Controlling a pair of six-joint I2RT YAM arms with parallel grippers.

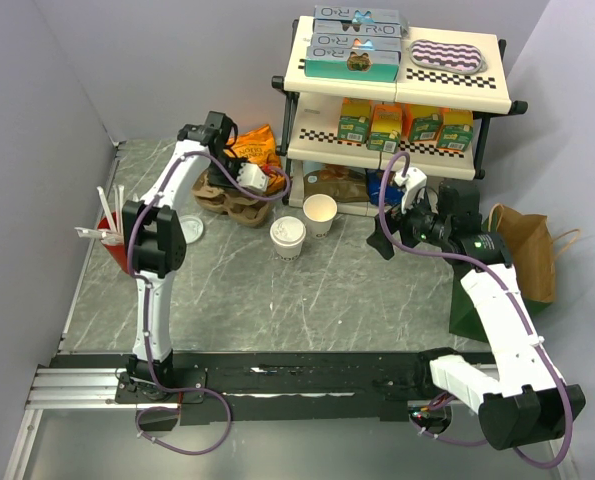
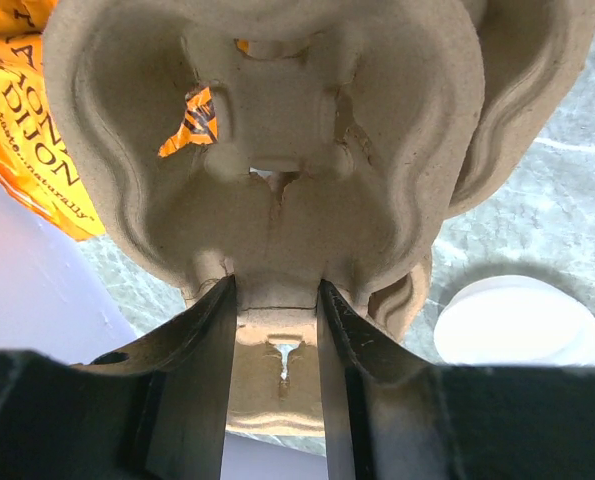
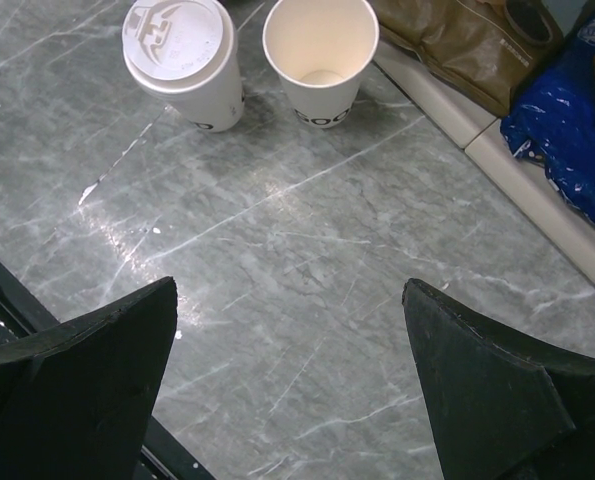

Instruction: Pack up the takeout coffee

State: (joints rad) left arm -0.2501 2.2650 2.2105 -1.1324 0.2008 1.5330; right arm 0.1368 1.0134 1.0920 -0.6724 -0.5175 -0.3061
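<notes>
The takeout coffee [image 1: 287, 238] is a cream-white cup with a white sip lid, standing upright mid-table; it also shows in the right wrist view [image 3: 182, 60]. A like cup without a lid [image 1: 320, 215] stands just right of it and shows in the right wrist view too [image 3: 320, 55]. The brown pulp carrier [image 1: 227, 200] lies at the back left. My left gripper [image 1: 245, 188] is shut on the carrier's rim [image 2: 277, 150], the fingers [image 2: 202, 340] pinching it. My right gripper [image 1: 389, 228] is open and empty [image 3: 288, 290], above the bare table right of both cups.
A loose white lid [image 1: 190, 228] lies left of the carrier and shows in the left wrist view [image 2: 512, 325]. An orange snack bag [image 1: 257, 148] lies behind the carrier. A red straw holder [image 1: 109, 240] stands far left. A stocked shelf [image 1: 397, 100] is at the back, a paper bag [image 1: 527, 250] at right.
</notes>
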